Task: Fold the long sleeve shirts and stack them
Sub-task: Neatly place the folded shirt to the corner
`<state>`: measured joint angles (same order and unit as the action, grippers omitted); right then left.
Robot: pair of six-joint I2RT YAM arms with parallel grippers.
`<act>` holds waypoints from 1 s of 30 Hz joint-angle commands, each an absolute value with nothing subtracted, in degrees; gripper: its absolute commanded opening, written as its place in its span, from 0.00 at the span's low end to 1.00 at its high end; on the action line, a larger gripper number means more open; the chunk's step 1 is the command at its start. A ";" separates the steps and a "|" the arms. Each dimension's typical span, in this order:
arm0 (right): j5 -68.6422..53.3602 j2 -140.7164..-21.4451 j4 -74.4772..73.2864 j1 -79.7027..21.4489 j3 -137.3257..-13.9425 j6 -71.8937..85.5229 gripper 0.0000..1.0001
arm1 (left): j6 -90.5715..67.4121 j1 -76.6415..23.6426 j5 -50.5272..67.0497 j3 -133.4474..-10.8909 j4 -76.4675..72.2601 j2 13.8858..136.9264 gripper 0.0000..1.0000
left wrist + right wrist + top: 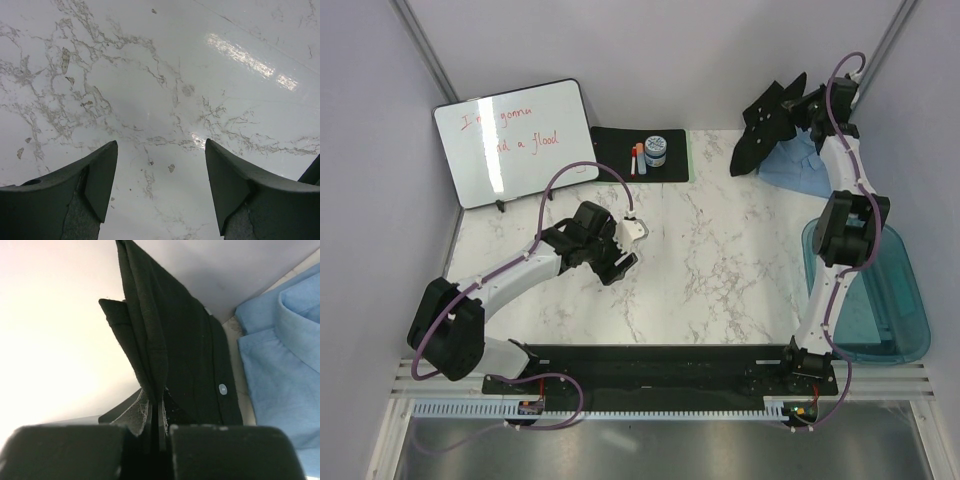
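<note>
The black long sleeve shirt (765, 125) hangs lifted at the far right of the table, pinched by my right gripper (798, 103), which is shut on its fabric. In the right wrist view the black shirt (190, 355) drapes down from the closed right gripper (159, 412), a white button showing. The light blue long sleeve shirt (807, 165) lies on the table under and beside it, seen in the wrist view as a blue shirt (280, 365) with its collar. My left gripper (632, 245) hovers open over bare marble at centre-left; the left gripper (161, 150) holds nothing.
A whiteboard (515, 155) leans at the back left. A flat black green-edged mat (610, 150) at the back centre carries a small jar (656, 152) and a marker. A translucent teal bin (890, 300) stands at the right edge. Walls close in behind.
</note>
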<state>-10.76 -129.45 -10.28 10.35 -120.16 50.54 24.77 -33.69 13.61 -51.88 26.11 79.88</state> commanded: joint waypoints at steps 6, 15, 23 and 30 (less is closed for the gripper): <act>-13.27 -123.22 -6.06 12.21 -124.28 54.05 0.00 | 26.28 -33.22 13.36 -51.68 25.58 79.54 0.78; -17.31 -124.45 -7.73 14.50 -124.36 52.74 0.00 | 26.19 -33.22 13.36 -51.42 25.75 79.98 0.78; -20.30 -127.00 -11.42 17.84 -125.33 42.72 0.00 | 26.54 -33.22 13.62 -52.03 26.63 80.33 0.78; -15.56 -127.35 -12.48 20.04 -124.19 33.50 0.00 | 26.54 -33.22 14.06 -53.17 27.51 81.74 0.78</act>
<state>-18.11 -127.57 -14.15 18.74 -121.78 40.36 24.91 -33.47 13.61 -51.57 27.05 80.71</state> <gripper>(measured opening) 0.039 0.777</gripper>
